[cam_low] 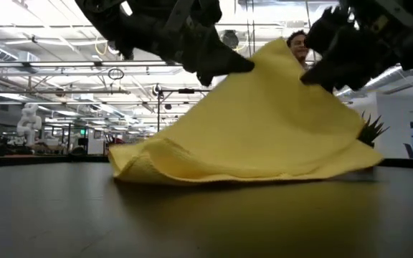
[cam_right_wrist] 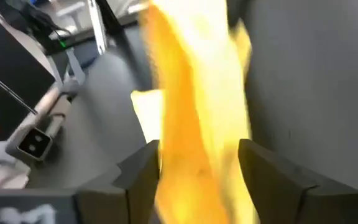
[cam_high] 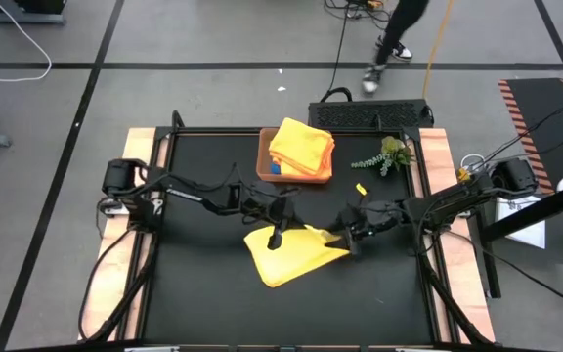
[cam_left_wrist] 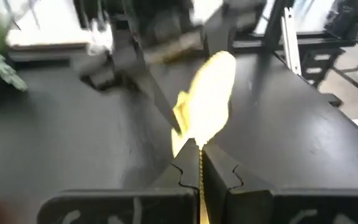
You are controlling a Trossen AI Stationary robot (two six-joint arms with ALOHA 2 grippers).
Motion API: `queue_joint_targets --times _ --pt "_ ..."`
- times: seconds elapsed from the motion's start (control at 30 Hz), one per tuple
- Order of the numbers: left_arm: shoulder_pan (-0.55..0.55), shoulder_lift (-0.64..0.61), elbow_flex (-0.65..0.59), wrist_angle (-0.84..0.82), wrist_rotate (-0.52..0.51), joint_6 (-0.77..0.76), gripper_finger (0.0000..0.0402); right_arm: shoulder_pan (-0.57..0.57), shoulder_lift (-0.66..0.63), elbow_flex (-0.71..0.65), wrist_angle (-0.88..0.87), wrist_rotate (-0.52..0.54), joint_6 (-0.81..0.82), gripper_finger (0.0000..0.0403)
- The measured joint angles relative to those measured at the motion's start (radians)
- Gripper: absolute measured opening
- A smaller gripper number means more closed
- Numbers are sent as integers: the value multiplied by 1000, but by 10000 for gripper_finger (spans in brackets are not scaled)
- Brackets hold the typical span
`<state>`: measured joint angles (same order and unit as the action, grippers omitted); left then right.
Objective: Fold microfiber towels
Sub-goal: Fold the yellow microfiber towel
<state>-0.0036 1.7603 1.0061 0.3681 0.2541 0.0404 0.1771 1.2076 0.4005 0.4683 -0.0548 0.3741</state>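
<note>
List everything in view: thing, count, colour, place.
towel being folded: 1, yellow, mid-table, one edge lifted, the rest on the table
stacked towels: yellow on top, a blue one showing underneath, in the tray; total count unclear
tray: 1, brown, far centre of table
plant sprig: 1, green, right of tray
small yellow piece: 1, on the right arm; cannot tell what it is
table: 1, black top, wood edges
person: 1, walking on the floor beyond the table
left gripper: jaws shut on the towel's raised edge
right gripper: jaws open around the towel's edge
</note>
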Motion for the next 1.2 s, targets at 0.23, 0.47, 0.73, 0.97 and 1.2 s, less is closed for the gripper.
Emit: queue_joint_targets --times 0.23,0.47,0.73,0.97,1.2 --pt "-5 -56 0 -52 -50 30 1 6 21 -71 14 1 80 232" --pt "-8 -63 0 -74 -57 31 1 8 21 -191 176 54 107 212" --pt "-12 -63 0 -80 -76 28 1 8 22 -282 286 132 140 165" --pt "-12 -63 0 -74 -79 27 0 8 21 -283 314 131 116 91" --pt "-12 -63 0 -72 -80 2 1 17 22 -283 339 52 111 7"
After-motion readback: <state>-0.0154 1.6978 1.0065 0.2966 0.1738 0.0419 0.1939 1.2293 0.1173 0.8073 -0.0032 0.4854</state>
